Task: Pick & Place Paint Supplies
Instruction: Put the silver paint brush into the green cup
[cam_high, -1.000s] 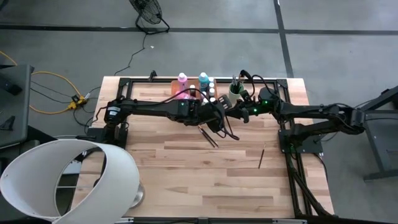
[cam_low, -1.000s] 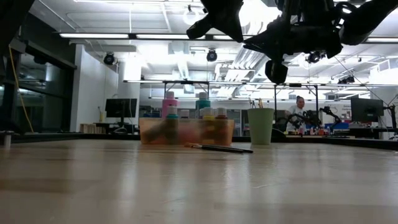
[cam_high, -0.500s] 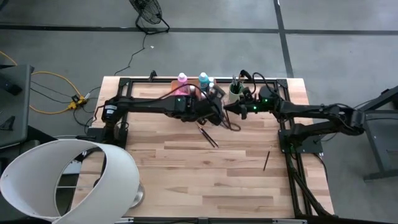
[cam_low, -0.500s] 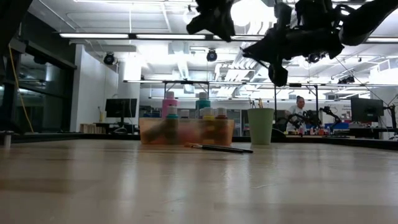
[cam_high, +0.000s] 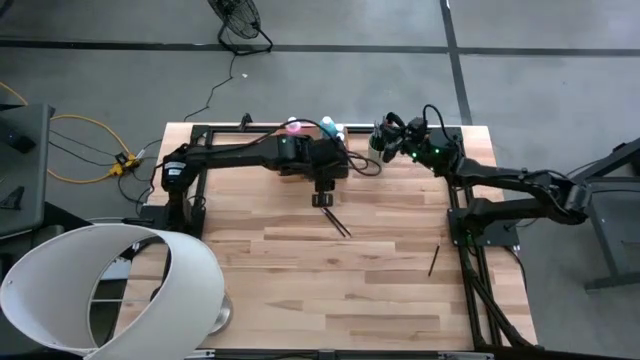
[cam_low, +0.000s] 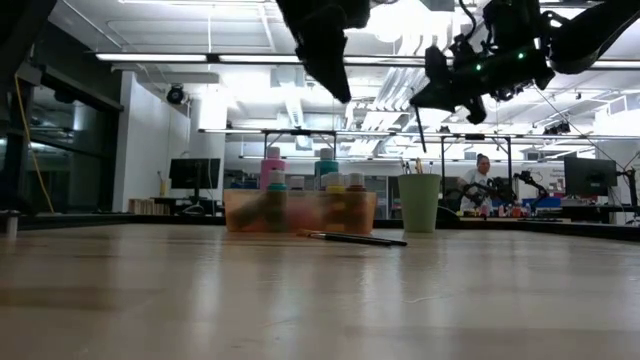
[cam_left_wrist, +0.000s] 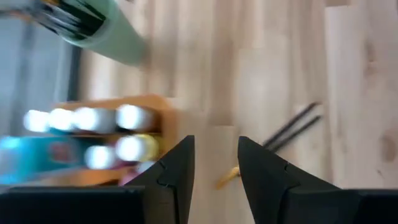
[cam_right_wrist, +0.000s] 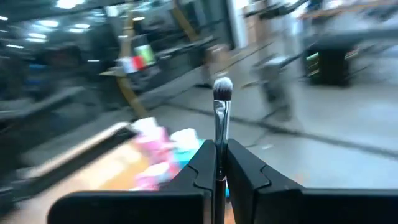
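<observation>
My right gripper (cam_high: 384, 136) hovers over the light green cup (cam_low: 419, 203) at the table's far edge, shut on a thin dark paintbrush (cam_right_wrist: 221, 118). My left gripper (cam_high: 322, 199) hangs open above the table's middle, slanting down, with nothing between its fingers (cam_left_wrist: 214, 149). Two paintbrushes (cam_high: 335, 220) lie side by side on the wood just beneath it and on its near side. The orange tray (cam_low: 300, 212) with the paint bottles (cam_left_wrist: 93, 134) stands left of the cup, which holds more brushes (cam_left_wrist: 68, 15). My right gripper pinches the paintbrush's handle (cam_right_wrist: 219, 163) between its two fingers, a little below the metal ferrule. The fingers lie about level, coming from the table's right, across the brush. The brush stands upright, clear of everything, bristle head (cam_right_wrist: 222, 89) up, its thin handle (cam_low: 419, 125) hanging over the cup.
One more brush (cam_high: 433, 260) lies alone near the table's right edge. A black frame (cam_high: 230, 130) runs along the far and side edges. A large white lampshade (cam_high: 100, 285) stands at the near left corner. Bare wood fills the near half.
The two grippers, close together over the table's middle a second ago, have parted. My right gripper has carried the brush toward the far edge to a spot over the cup. My left gripper has drawn back toward the table's left and rolled about its own line.
</observation>
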